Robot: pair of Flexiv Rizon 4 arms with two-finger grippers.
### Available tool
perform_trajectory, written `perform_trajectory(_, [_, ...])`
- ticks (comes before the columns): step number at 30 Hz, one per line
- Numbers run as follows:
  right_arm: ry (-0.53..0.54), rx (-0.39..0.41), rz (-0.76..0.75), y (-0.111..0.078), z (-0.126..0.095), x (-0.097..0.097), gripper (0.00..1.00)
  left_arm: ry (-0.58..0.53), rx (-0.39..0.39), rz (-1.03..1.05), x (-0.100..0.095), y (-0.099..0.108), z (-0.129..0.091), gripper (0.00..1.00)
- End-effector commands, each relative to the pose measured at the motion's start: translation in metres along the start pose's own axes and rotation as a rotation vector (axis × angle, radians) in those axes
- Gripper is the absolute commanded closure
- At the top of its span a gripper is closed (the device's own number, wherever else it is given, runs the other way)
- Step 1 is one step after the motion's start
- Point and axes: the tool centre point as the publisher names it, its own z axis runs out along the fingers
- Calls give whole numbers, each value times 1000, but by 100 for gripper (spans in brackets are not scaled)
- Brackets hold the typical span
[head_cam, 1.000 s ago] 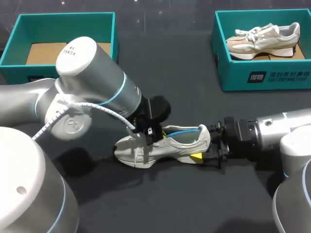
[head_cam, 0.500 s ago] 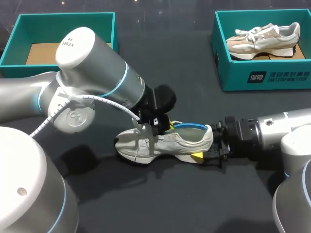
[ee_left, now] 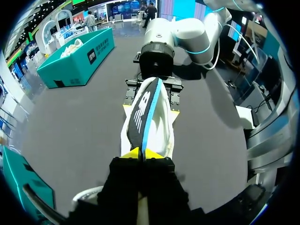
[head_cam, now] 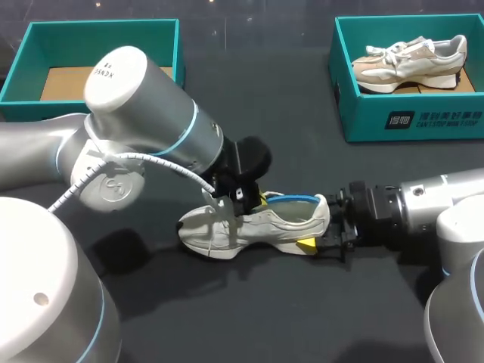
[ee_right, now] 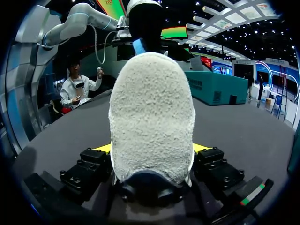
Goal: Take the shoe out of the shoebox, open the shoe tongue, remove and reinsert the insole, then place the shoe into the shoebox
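The shoe (head_cam: 257, 223) lies on its sole on the dark counter (head_cam: 302, 318), between my two arms, toe toward my left arm and heel toward my right. Its insole (ee_left: 140, 115), dark with a blue edge, stands on edge in the shoe's opening, with one end raised above the collar. My left fingers (ee_left: 132, 153) are drawn almost together on that raised end, the yellow tips pinching the thin insole from both sides just above the tongue. My right fingers (ee_right: 101, 148) stand wide apart around the heel, one yellow tip showing on each side of the fuzzy heel cup and pressing against it, so the shoe is clamped at the back and sits level.

Well apart from the shoe, at the far left of the counter, there is a teal shoebox (head_cam: 98, 30) showing only its cardboard floor. At the far right a second teal box (head_cam: 408, 121) holds another shoe (head_cam: 412, 60), beige and white, lying inside it.
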Motion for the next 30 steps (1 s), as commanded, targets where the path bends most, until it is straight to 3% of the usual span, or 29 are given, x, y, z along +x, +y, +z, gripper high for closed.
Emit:
perform_trajectory(1, [-1, 5, 1, 1, 1, 1, 100, -4, 12, -3, 3, 10, -3, 100])
perform_trajectory(12, [-1, 5, 1, 1, 1, 1, 100, -22, 74, -17, 5, 18, -12, 100])
perform_trajectory(30, [-1, 5, 1, 1, 1, 1, 100, 6, -2, -2, -11, -29, 2, 100])
